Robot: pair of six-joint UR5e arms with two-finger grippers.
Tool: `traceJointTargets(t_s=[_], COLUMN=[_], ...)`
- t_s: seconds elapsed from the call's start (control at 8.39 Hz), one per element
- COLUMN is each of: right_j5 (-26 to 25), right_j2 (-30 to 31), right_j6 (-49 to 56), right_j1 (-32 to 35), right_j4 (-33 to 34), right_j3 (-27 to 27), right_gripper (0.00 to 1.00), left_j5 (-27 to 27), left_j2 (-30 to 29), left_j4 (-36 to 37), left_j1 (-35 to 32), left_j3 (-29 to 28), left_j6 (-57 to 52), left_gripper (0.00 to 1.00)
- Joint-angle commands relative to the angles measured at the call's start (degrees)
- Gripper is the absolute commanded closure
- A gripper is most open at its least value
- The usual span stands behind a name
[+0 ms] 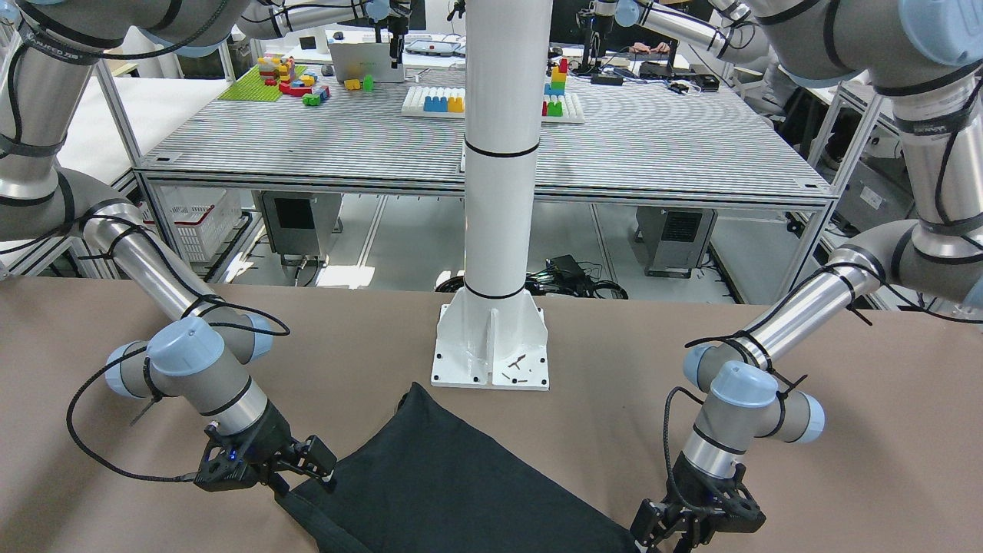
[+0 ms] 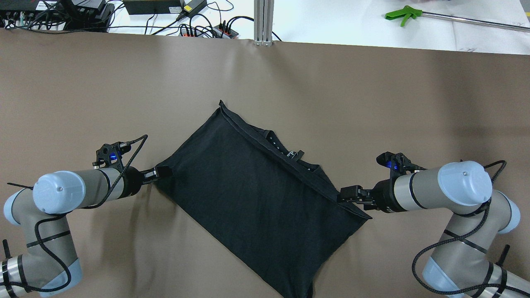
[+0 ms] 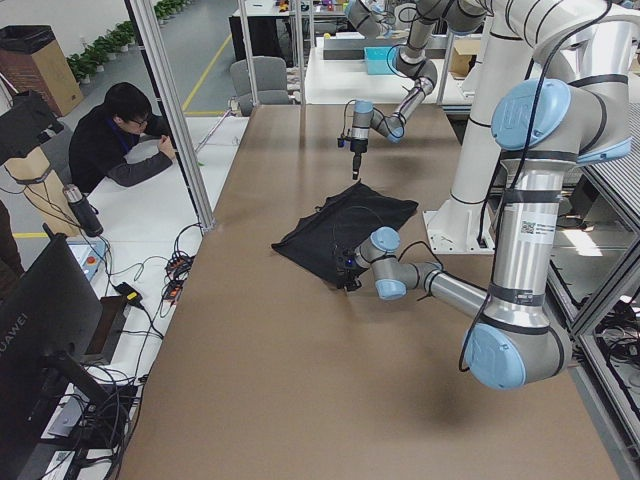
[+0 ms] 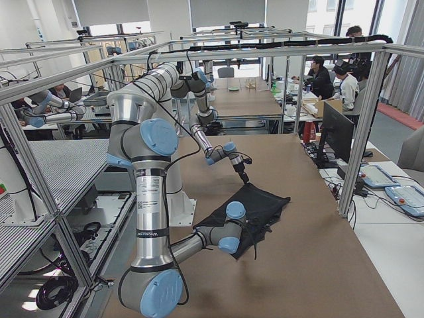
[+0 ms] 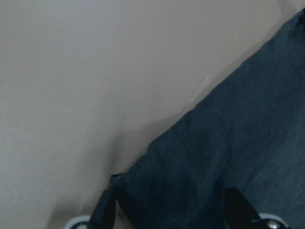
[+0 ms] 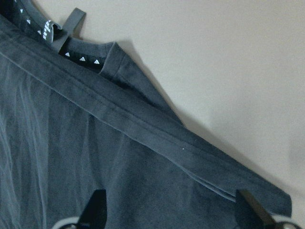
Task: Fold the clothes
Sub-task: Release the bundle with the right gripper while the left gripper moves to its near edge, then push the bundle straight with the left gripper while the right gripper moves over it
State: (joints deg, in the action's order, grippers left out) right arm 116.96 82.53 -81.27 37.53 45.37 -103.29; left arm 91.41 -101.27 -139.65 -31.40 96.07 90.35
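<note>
The black garment [image 2: 256, 198] lies flat and turned diagonally on the brown table; it also shows in the front view [image 1: 461, 484]. Its hemmed edge and collar with small white print [image 2: 292, 154] face away from the robot. My left gripper [image 2: 162, 172] is low at the garment's left corner. In the left wrist view [image 5: 169, 210] its fingers stand apart with that corner [image 5: 228, 143] between them. My right gripper [image 2: 345, 194] is at the right corner by the hem. In the right wrist view [image 6: 171, 212] its fingers stand apart over the fabric [image 6: 95, 143].
The white pillar's base [image 1: 491, 338] is bolted to the table just behind the garment's near corner. Brown table cover [image 2: 372, 103] spreads around the garment. Cables and power strips [image 2: 207, 29] and a green tool [image 2: 403, 15] lie beyond the far edge. An operator [image 3: 125, 145] sits there.
</note>
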Motion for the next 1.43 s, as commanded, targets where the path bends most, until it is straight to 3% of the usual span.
traceJointTargets(t_s=[0.0, 0.48, 0.72, 1.31], right_j5=[-0.4, -1.2, -1.2, -2.3], right_j2=[0.0, 0.4, 0.6, 0.6], right_j6=[0.0, 0.1, 0.1, -0.1], right_j1=[-0.1, -0.1, 0.2, 0.8], right_j4=[0.1, 0.2, 0.1, 0.1], right_j3=[-0.2, 0.0, 0.0, -0.2], right_gripper=[0.05, 0.05, 0.06, 0.06], left_j5=[0.3, 4.3, 4.8, 4.7], left_j2=[-0.5, -0.7, -6.2, -36.0], left_j4=[0.2, 0.6, 2.9, 2.8], left_j1=[-0.1, -2.6, -6.0, -16.7], left_j3=[-0.1, 2.9, -0.2, -34.9], left_j6=[1.5, 1.3, 0.7, -4.5], left_gripper=[1.00, 1.00, 1.00, 1.00])
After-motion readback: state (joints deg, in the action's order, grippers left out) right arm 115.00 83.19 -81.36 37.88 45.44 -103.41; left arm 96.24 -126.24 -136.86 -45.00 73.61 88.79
